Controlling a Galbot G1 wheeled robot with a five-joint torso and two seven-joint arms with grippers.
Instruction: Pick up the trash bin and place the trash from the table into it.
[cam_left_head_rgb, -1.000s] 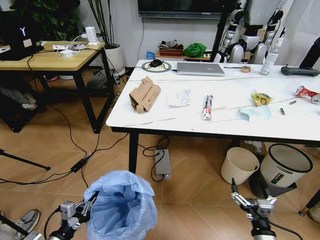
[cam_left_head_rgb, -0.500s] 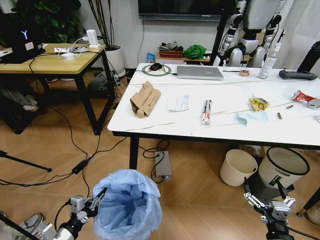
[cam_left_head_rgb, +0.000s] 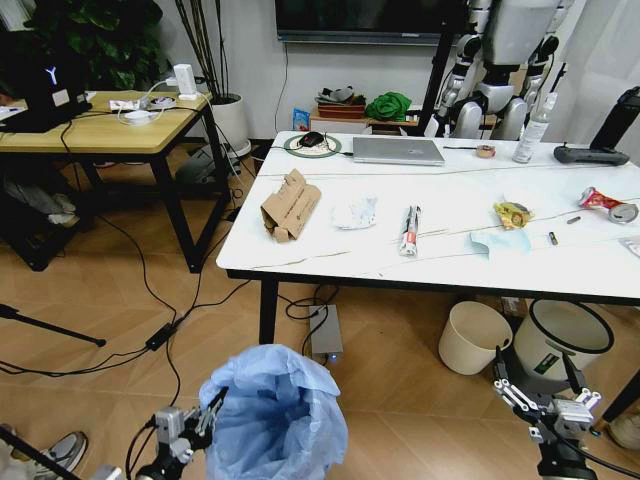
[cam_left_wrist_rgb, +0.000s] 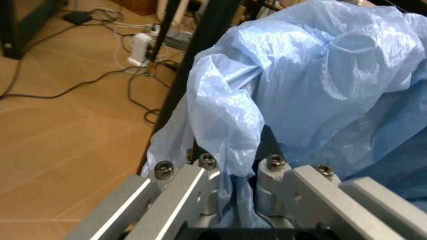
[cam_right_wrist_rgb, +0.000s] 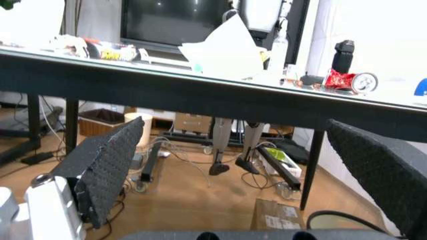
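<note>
The left gripper (cam_left_head_rgb: 205, 420) is clamped on the rim of the bin (cam_left_head_rgb: 275, 420), its fingers (cam_left_wrist_rgb: 200, 172) pinching a fold of the blue bag. The bin sits low, in front of the table (cam_left_head_rgb: 330, 255) and well short of its near edge. The right gripper (cam_left_head_rgb: 540, 395) hangs below table height with its jaws spread and nothing between them.

The trash lies on the top: cardboard (cam_left_head_rgb: 290, 205), crumpled paper (cam_left_head_rgb: 355, 212), a wrapper (cam_left_head_rgb: 408, 230), a mask (cam_left_head_rgb: 500, 240), a crushed can (cam_left_head_rgb: 600, 203).

Judgement: the bin is secured and the carry is under way. The next move calls for bringing the bin up to the table edge and raising the right gripper above the top to reach the nearest litter.
</note>
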